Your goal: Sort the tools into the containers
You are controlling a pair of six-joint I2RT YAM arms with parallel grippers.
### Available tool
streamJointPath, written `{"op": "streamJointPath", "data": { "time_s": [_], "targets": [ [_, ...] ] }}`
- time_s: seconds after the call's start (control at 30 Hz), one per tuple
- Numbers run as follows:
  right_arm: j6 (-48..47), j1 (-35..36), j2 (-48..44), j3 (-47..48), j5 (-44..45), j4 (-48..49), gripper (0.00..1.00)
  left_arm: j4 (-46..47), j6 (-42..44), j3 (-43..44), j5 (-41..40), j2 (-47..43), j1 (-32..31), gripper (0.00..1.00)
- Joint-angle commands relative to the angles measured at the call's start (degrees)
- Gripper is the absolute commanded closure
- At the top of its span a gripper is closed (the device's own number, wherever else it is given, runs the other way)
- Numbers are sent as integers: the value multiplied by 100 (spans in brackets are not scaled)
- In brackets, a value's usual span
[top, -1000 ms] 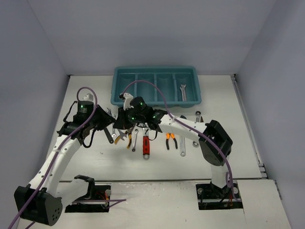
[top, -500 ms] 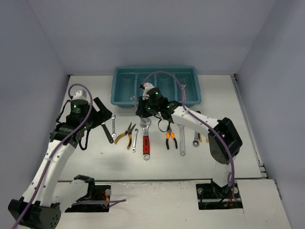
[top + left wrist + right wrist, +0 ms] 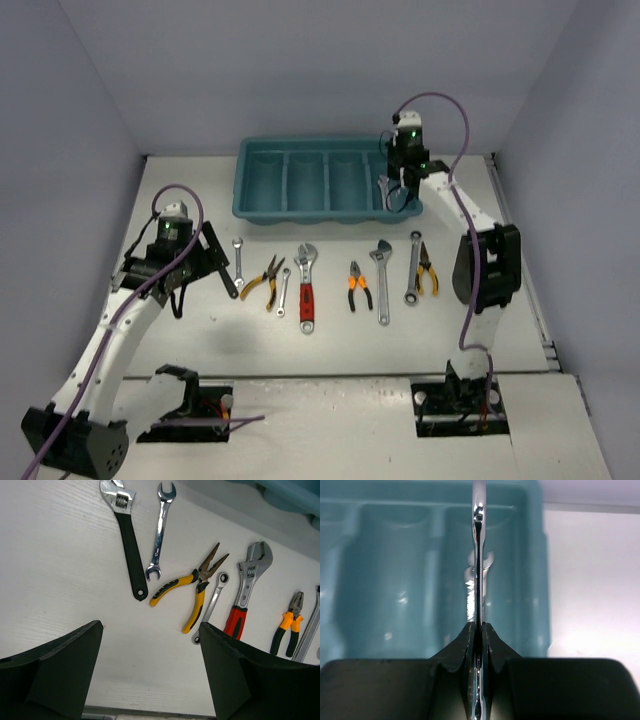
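Observation:
The teal tray point(image 3: 325, 145) stands at the back of the table, its containers side by side. My right gripper point(image 3: 400, 172) hangs over the rightmost container, shut on a silver spanner point(image 3: 479, 540) seen edge-on between its fingertips point(image 3: 478, 630). Another spanner point(image 3: 476, 587) lies in that container below. My left gripper point(image 3: 150, 626) is open above bare table, left of the tool row. In front of it lie a black adjustable wrench point(image 3: 127, 535), a spanner point(image 3: 160, 530), yellow pliers point(image 3: 192, 587), a ratchet spanner point(image 3: 212, 605) and a red-handled wrench point(image 3: 245, 595).
Further right in the row lie orange pliers point(image 3: 359, 287), a silver adjustable wrench point(image 3: 382, 280), a spanner point(image 3: 411, 268) and yellow-handled pliers point(image 3: 428, 270). Grey walls close in the table on three sides. The other three compartments look empty.
My right arm has swung from the middle of the tool row up to the tray's right end, carrying the spanner. My left gripper has opened and drawn back slightly.

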Motion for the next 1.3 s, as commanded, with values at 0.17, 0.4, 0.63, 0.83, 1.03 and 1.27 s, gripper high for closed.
{"op": "streamJointPath", "data": {
  "time_s": [0.17, 0.4, 0.63, 0.83, 1.03, 1.27],
  "targets": [
    [14, -309, 1442, 1348, -679, 208, 97, 36, 73, 68, 191, 177, -98, 25],
    [70, -321, 1733, 1624, -999, 208, 83, 52, 71, 25, 114, 405, -174, 25],
    [17, -385, 1160, 1395, -814, 208, 58, 81, 7, 98, -115, 943, -299, 25],
    [119, -380, -407, 565, -624, 208, 57, 292, 180, 497, -276, 1809, -333, 29],
    [482, -350, -2052, -630, -680, 208, 56, 485, 459, 1048, -394, 2966, -319, 41],
    [923, -280, -3589, -2163, -1190, 135, 54, 480, 781, 1797, -158, 4145, -294, 52]
  ]
}}
